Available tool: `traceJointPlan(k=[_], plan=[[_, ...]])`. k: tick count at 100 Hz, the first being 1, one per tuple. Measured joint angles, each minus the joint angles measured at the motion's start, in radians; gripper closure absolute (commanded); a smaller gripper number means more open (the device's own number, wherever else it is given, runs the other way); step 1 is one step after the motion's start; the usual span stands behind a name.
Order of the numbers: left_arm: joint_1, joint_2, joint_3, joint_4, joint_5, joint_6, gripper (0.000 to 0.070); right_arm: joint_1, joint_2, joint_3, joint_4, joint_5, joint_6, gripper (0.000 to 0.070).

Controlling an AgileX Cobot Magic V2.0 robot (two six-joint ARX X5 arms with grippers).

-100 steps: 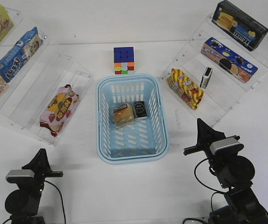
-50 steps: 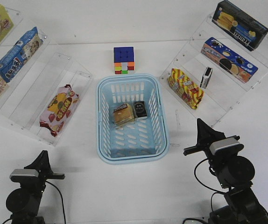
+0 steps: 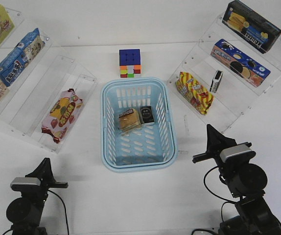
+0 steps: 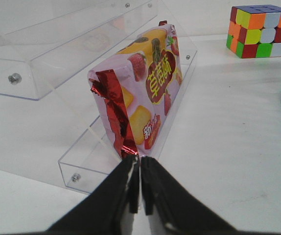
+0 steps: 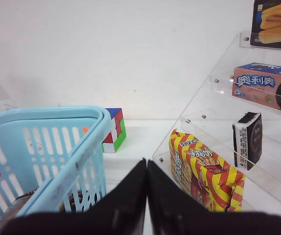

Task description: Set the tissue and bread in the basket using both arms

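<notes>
The bread (image 3: 129, 120) and the tissue (image 3: 147, 115) are seen side by side, seemingly touching, on the floor of the basket (image 3: 137, 165). The left gripper (image 4: 140, 188) and right gripper (image 5: 147, 196) are both clenched on nothing, near the table's front.

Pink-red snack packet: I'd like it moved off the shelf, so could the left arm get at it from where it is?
Probably yes. The pink-red snack packet lies straight ahead of the left gripper, nothing between, though its fingers are shut.
</notes>
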Motion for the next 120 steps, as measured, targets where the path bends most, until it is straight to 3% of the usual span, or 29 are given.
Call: traceJointPlan(k=[13,24,38,52,75,120], plan=[[0.000,0.000,0.000,0.000,0.000,0.000,0.0699,0.000,-0.005,0.000,-0.002,0.006,-0.011,0.0700],[0.000,0.000,0.000,0.000,0.000,0.000,0.0699,-0.018,-0.043,-0.026,-0.011,0.021,-0.092,0.0700],[0.000,0.000,0.000,0.000,0.000,0.000,0.0699,-0.070,-0.155,-0.166,0.000,0.011,-0.226,0.0700],[0.000,0.000,0.000,0.000,0.000,0.000,0.0699,-0.145,-0.307,-0.321,-0.036,0.005,-0.288,0.0700],[0.000,0.000,0.000,0.000,0.000,0.000,0.0699,-0.232,-0.524,-0.452,-0.192,0.005,-0.305,0.0700],[0.000,0.000,0.000,-0.001,0.000,0.000,0.0699,-0.242,-0.521,-0.452,-0.177,0.012,-0.249,0.0700]])
